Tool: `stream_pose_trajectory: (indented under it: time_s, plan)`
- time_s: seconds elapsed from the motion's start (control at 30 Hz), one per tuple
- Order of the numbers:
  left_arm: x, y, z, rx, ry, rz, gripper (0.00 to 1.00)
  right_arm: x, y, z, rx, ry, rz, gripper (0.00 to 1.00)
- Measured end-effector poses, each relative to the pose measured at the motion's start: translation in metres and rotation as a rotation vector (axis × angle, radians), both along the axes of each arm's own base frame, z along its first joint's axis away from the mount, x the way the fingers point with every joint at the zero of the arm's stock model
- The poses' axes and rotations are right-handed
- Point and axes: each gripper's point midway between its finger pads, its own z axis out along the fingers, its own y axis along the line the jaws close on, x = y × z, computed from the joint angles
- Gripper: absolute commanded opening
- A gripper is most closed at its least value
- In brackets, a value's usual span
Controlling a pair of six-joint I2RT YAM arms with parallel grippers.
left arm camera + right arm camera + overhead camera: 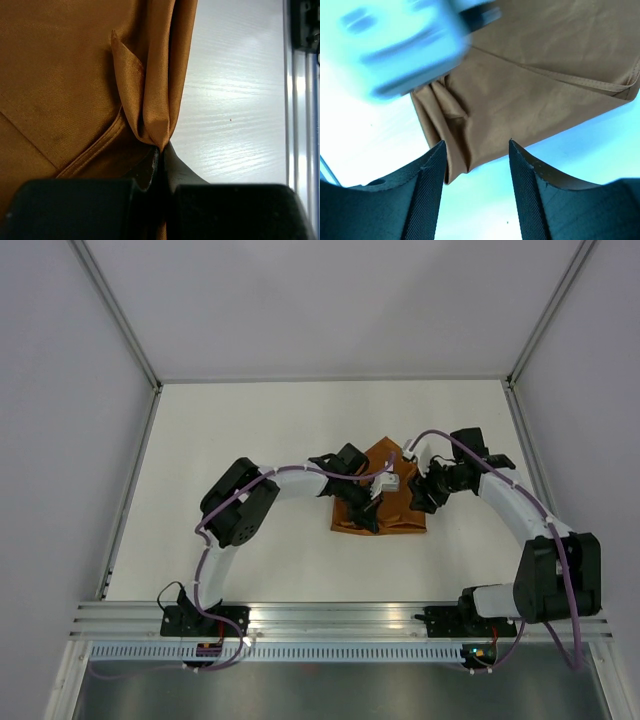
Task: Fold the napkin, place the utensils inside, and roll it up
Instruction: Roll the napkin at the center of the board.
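The napkin [385, 502] lies partly folded on the bench [250, 430]. Your left claw [159, 152] pinches a bunched fold at the napkin's edge; right claw [476, 143] spread, just above the napkin. No knife seen: inserting, rolling likely remain.

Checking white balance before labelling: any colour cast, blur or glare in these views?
Right wrist: table tinted cyan, blurred pale block top left. Left wrist: soft glare on the table, napkin sharp, left hand dark. Top external: even light, sharp.
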Motion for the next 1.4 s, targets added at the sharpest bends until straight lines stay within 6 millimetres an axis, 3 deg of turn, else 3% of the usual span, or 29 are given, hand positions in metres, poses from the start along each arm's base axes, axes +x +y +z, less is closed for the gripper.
stream_pose_trajectory:
  time_s: [0.17,0.43,0.8,1.03,1.27,1.4]
  plan:
    - [0.001,0.000,-0.001,0.020,0.134,0.001,0.02,-0.021,0.008,-0.001,-0.015,-0.140,0.082,0.61]
    - [0.000,0.001,-0.001,0.062,0.281,0.023,0.02,-0.049,0.053,-0.027,-0.079,-0.225,0.296,0.59]
    - [-0.002,-0.002,-0.001,0.117,0.388,0.044,0.02,-0.053,0.075,-0.052,-0.161,-0.315,0.396,0.59]
    - [-0.004,-0.002,-0.002,0.120,0.417,0.041,0.02,-0.059,0.078,-0.076,-0.231,-0.323,0.453,0.57]
    - [-0.005,-0.002,-0.002,0.120,0.424,0.039,0.02,-0.041,0.082,-0.076,-0.262,-0.403,0.438,0.60]
    - [-0.005,-0.001,-0.001,0.123,0.430,0.041,0.02,-0.039,0.082,-0.076,-0.271,-0.407,0.451,0.55]
